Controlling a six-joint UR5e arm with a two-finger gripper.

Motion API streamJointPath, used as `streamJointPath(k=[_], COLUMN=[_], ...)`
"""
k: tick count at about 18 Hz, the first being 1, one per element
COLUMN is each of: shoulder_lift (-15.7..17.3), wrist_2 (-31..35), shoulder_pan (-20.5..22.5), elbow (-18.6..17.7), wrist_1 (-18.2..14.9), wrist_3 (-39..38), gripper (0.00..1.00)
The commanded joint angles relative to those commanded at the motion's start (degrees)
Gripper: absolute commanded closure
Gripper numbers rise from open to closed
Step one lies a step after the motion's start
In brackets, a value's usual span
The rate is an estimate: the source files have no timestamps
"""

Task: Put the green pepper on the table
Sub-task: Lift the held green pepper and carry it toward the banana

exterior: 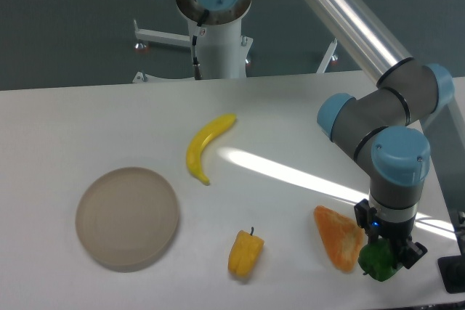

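Green pepper [376, 259] in claw [386, 255], table [290, 121] edge.

No readable text, label, brand, number or sign shows anywhere, neither on the silver-and-blue robot arm [378, 70] nor the white tabletop [87, 128].

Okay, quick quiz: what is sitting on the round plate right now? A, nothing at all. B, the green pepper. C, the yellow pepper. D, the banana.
A: the plate is bare, while the green pepper sits at the gripper on the far right.
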Motion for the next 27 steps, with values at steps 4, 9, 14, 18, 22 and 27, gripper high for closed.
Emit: streamJointPath(k=[4, 9, 14, 18, 22, 27], shoulder_lift=[0.1, 0.3, 3.1, 10.3, 18.8, 27.4], wrist_2=[0.0, 0.0, -0.2, -0.8, -0.7, -0.8], shoulder_pan=[-0.1, -0.3, -0.7, -1.5, -2.1, -2.4], elbow=[-0.4, -0.6, -4.2, -15.7, -27.3, -43.0], wrist_1=[0.1, 0.0, -0.4, -0.2, 0.0, 5.4], wrist_3=[-0.1, -0.5, -1.2, -4.5, -4.9, -5.0], gripper=[0.63, 0.63, 0.63, 0.63, 0.63, 0.63])
